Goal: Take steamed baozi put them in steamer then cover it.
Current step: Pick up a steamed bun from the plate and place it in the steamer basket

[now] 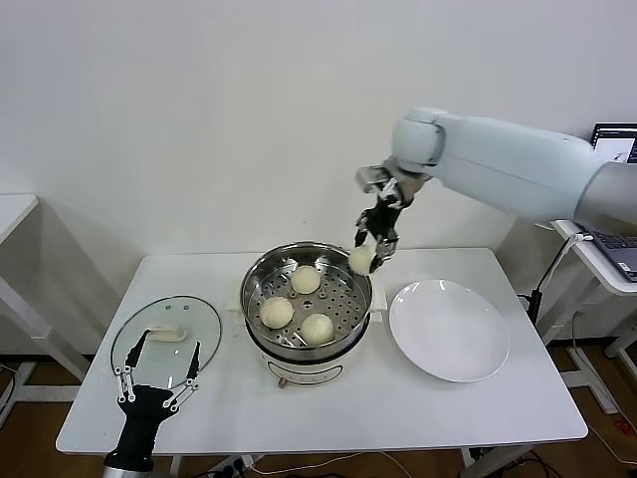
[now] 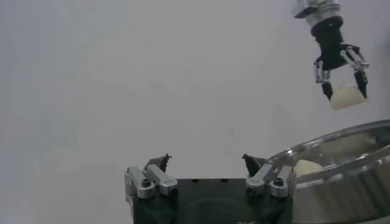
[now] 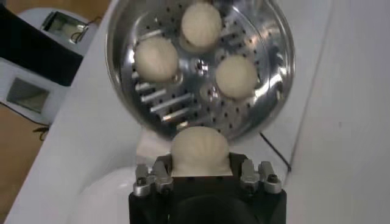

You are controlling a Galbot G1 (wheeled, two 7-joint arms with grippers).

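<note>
The steel steamer point(image 1: 257, 289) stands mid-table with three baozi on its perforated tray: one at the back point(image 1: 306, 280), one front left point(image 1: 277, 313), one front right point(image 1: 318, 329). My right gripper point(image 1: 369, 254) is shut on the fourth baozi point(image 1: 361, 260) and holds it above the steamer's right rim; it also shows in the right wrist view point(image 3: 199, 151) and the left wrist view point(image 2: 347, 97). The glass cover point(image 1: 200, 317) with its cream handle point(image 1: 167, 335) lies flat at the table's left. My left gripper point(image 1: 157, 380) is open and empty at the cover's near edge.
An empty flat white plate point(image 1: 449, 330) lies right of the steamer. The white table point(image 1: 398, 418) has its front edge close to my left gripper. A second table with a laptop point(image 1: 623, 256) stands at the far right.
</note>
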